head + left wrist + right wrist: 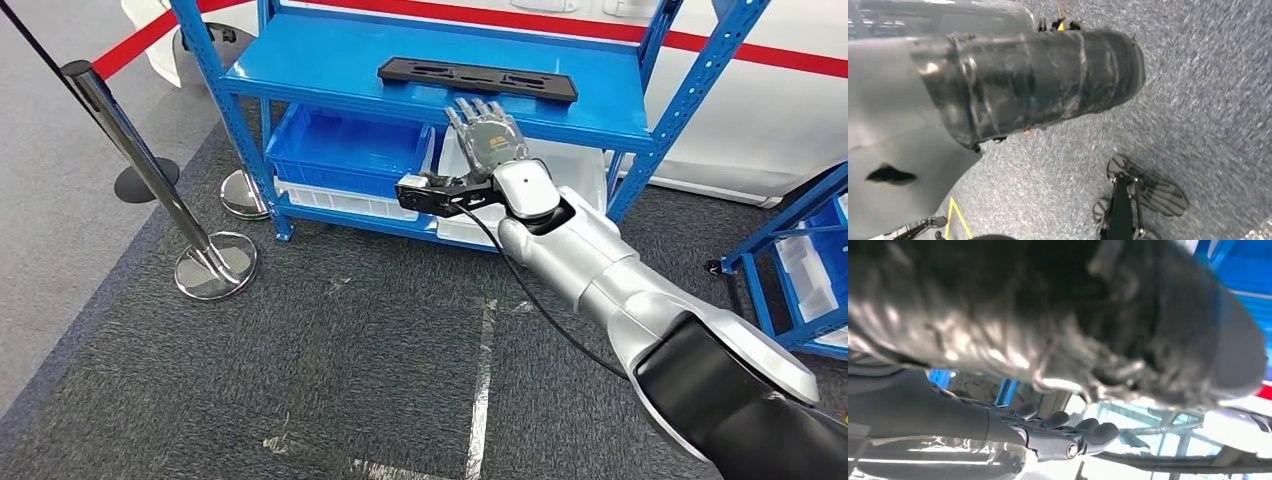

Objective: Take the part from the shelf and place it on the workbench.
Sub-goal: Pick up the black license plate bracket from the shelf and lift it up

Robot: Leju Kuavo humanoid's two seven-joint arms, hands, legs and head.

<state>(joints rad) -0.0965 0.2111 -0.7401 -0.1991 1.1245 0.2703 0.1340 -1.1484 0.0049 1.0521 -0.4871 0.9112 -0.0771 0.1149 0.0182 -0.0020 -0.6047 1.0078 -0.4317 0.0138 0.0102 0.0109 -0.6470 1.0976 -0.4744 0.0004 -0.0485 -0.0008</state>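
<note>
The part (478, 78) is a long flat black piece lying on the top board of the blue shelf (330, 60). My right hand (485, 130) is stretched toward it with its fingers straight and apart, holding nothing; the fingertips are just short of the part's near edge, at the shelf's front rim. The right wrist view shows its dark fingers (1068, 432) extended and empty, with blue shelf posts behind. My left hand (1013, 85) hangs over grey carpet, seen as a grey cover and a dark wrapped bulk; how its fingers lie is hidden.
A blue bin (345, 150) and a white bin (570, 165) sit on the lower shelf. Two chrome stanchions (140, 150) with round bases stand to the left. A second blue rack (800, 260) is at the right. Taped marks (480, 380) cross the carpet.
</note>
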